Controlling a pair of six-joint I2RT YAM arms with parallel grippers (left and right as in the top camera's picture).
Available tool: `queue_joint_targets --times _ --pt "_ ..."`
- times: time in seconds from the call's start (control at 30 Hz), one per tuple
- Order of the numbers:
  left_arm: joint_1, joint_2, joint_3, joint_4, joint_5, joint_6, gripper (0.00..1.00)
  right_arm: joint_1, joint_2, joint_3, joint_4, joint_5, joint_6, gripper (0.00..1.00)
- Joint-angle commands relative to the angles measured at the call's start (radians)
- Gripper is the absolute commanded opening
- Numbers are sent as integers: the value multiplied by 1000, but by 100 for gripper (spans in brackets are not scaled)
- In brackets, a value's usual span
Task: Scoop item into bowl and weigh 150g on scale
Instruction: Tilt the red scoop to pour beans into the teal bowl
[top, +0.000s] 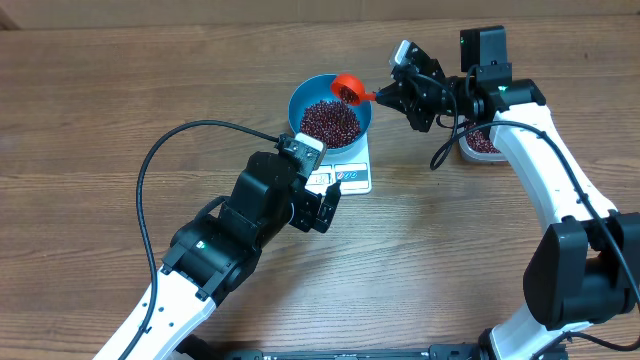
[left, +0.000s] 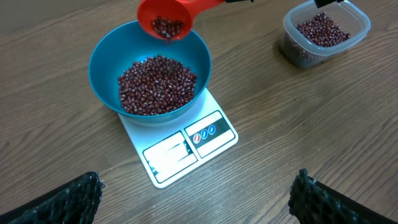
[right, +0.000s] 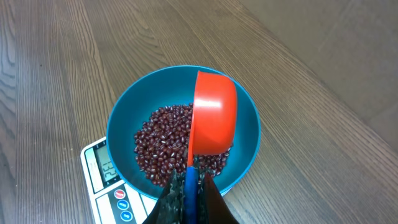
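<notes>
- Lower left of the overhead view: our left claw (left: 196, 199) hung released, jaws wide and empty, just below the scale (left: 180, 165).
- Centre: the bowl (left: 102, 62) sat on the scale, holding a heap of beans (left: 155, 84).
- Upper right of the bowl: our right claw (right: 191, 193) was clenched on the handle of the red scoop (right: 214, 115). The handle ran leftward from the claw, and the tipped cup hung over the bowl's upper rim. We judged only more tilt was needed.
- Far right: the clear tub (left: 289, 50) held spare beans.
</notes>
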Motion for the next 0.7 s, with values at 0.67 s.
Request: queue_joint_targets --times 0.67 --pt "4 -2 -6 3 -3 15 99 -1 8 17 -1 -3 -22 4"
